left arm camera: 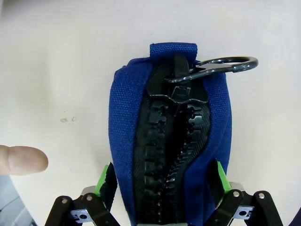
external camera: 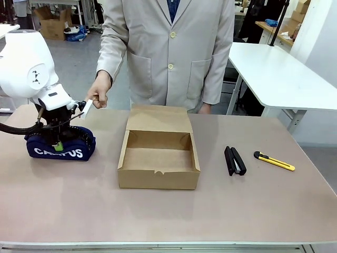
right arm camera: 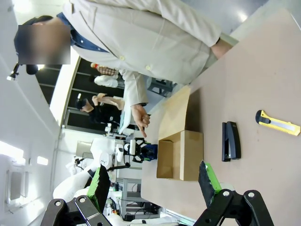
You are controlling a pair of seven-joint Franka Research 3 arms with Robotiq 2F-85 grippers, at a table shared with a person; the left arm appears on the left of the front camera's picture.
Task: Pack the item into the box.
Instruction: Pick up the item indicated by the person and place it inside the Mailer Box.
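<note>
Navy pouch (external camera: 63, 153) prob. in L tool (left arm camera: 163, 176)

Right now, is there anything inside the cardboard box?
No, the box shows only bare cardboard inside in the front view, while the navy pouch lies outside it, off to its left.

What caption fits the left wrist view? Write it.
Left gripper straddles the navy zip pouch, a person's fingertip beside it.

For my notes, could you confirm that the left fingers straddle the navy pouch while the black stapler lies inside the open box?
Not quite: the stapler lies on the table right of the box, as the front view shows. The left fingers do straddle the pouch.
</note>
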